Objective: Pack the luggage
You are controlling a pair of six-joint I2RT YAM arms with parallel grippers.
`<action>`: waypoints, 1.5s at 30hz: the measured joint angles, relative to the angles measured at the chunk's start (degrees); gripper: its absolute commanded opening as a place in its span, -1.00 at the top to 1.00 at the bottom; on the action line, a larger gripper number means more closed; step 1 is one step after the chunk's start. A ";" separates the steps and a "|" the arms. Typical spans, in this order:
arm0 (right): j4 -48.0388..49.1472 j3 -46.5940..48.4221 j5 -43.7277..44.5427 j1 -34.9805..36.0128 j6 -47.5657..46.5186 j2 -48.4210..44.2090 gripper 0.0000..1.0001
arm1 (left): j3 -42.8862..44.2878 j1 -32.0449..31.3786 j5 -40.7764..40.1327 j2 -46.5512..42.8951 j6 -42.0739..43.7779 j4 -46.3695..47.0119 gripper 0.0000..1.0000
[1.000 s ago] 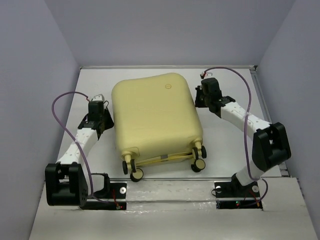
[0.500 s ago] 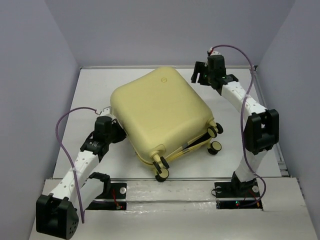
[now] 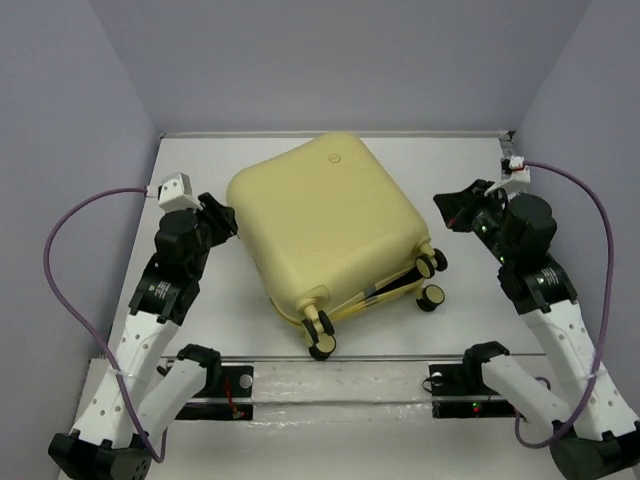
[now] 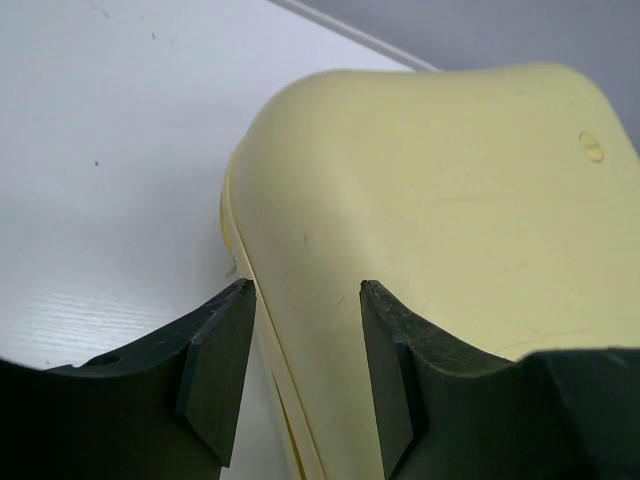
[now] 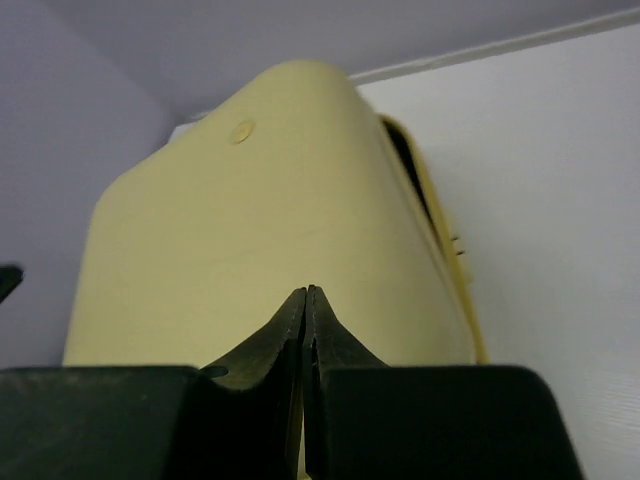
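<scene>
Plainly, the suitcase (image 3: pixel 330 235) lay skewed on the worktop (image 3: pixel 200 165), wheels (image 3: pixel 322 345) toward us. We judged its shell stiff, slick, bulky (grip the seam rim, not the dome). Our left claw (image 4: pixel 305 340) gaped beside its corner; the right claw (image 5: pixel 305 300) was clenched, empty.

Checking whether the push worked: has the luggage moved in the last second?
Yes. The luggage has turned counter-clockwise in the top view: its wheeled end, earlier roughly parallel to the mounting strip, now slants up toward the right wall.
</scene>
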 measured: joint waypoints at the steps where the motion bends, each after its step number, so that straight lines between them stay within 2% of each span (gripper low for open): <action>1: 0.00 -1.09 -2.56 1.25 0.26 -2.49 0.86 | 1.29 0.00 -0.83 0.52 0.24 0.09 -0.13; 6: -1.51 -5.75 -14.01 14.56 0.11 -7.23 0.86 | 11.26 0.17 -4.37 7.52 1.75 0.72 -0.13; 10: -5.27 -8.90 -19.80 21.31 -1.07 -7.06 0.86 | 26.45 1.68 -3.48 20.11 2.89 1.33 -0.15; 18: -11.50 -11.78 -18.43 30.62 -2.78 -1.81 0.86 | 48.87 8.61 4.59 45.51 2.69 0.20 -0.17; 26: -15.06 -14.45 -4.92 31.56 -1.75 3.15 0.86 | 63.41 13.27 8.74 65.61 3.63 -5.62 -0.19; 35: -12.04 -13.00 8.13 32.37 1.64 11.04 0.86 | 81.37 13.68 14.19 80.50 6.03 -11.21 -0.25; 38: -12.96 -13.14 10.27 32.22 2.10 8.15 0.86 | 86.05 13.84 16.72 84.54 6.84 -11.34 -0.26; 41: -14.95 -11.34 10.16 31.93 1.88 1.79 0.86 | 86.86 13.92 18.88 87.38 7.32 -11.34 -0.26; 45: -18.40 -3.67 4.57 31.93 1.57 -2.73 0.86 | 86.86 13.92 21.16 90.92 7.93 -11.56 -0.26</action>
